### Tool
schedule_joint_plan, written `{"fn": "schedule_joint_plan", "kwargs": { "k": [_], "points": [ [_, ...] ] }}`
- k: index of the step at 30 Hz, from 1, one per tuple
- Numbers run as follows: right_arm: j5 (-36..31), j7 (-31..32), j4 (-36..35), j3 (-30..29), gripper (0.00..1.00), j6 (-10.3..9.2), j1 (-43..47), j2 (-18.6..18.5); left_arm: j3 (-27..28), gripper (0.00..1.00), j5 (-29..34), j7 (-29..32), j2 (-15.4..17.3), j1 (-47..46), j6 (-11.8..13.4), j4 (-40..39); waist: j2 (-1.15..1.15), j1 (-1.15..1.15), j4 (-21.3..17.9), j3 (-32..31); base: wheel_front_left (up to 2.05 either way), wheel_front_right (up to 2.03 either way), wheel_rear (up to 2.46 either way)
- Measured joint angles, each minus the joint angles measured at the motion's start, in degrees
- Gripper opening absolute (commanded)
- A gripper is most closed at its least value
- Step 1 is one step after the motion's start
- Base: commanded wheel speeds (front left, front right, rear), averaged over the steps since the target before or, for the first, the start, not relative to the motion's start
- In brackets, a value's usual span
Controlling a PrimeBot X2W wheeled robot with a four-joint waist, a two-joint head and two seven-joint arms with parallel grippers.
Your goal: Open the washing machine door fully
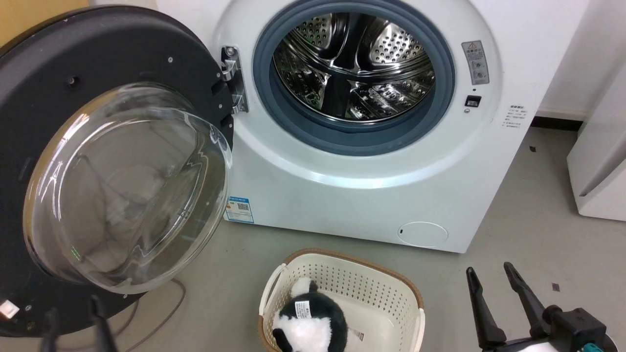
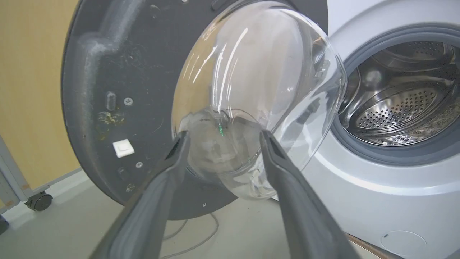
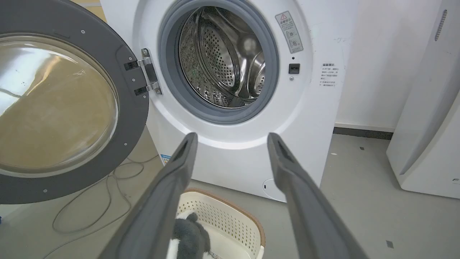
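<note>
The washing machine door is a wide black disc with a bulging clear glass bowl. It stands swung out to the left on its hinge, leaving the steel drum exposed. In the left wrist view the door faces me, and my left gripper is open just before the glass bowl with nothing between its fingers. That left gripper appears blurred under the door's lower edge. My right gripper is open at the lower right, away from the door, and the right gripper points at the washer front.
A cream laundry basket holding a black-and-white plush toy sits on the floor before the washer. A white appliance stands at the right. A cable lies under the door. A castor of a wheeled unit sits left of the door.
</note>
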Motion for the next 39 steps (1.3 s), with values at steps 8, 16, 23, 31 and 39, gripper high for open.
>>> {"fn": "schedule_joint_plan", "kwargs": {
  "k": [8,16,23,31,39],
  "points": [
    [-1.3,0.6,-0.2,0.0,1.00,0.00,0.0,0.0,-7.7,1.00,4.5,0.0,-1.5,1.5,-0.7,-0.7,0.00,0.00,-2.0,-0.4,0.00,0.00,0.00],
    [-2.2,2.1,-1.2,-0.1,1.00,0.00,0.1,0.0,-12.5,1.00,6.3,0.1,-1.7,-0.4,-2.1,3.3,0.00,0.00,-6.7,-0.4,0.00,0.00,0.00],
    [-3.7,3.0,-1.9,-0.6,1.00,0.00,0.3,0.0,-15.6,1.00,9.6,0.1,-1.2,-3.0,-2.5,6.3,0.00,0.00,-11.1,-0.2,0.00,0.00,0.00],
    [-3.8,3.5,-2.3,-1.0,1.00,0.00,0.5,0.0,-17.0,1.00,11.7,0.0,-0.4,-4.2,-1.9,8.2,0.00,0.00,-13.1,-0.2,0.00,0.00,0.00],
    [-3.8,3.5,-2.1,-1.0,0.00,0.00,0.5,0.0,-17.0,0.00,11.7,0.3,-0.4,-4.3,-2.0,8.2,0.00,0.00,-13.1,-0.2,0.00,0.00,0.00]
  ]
}}
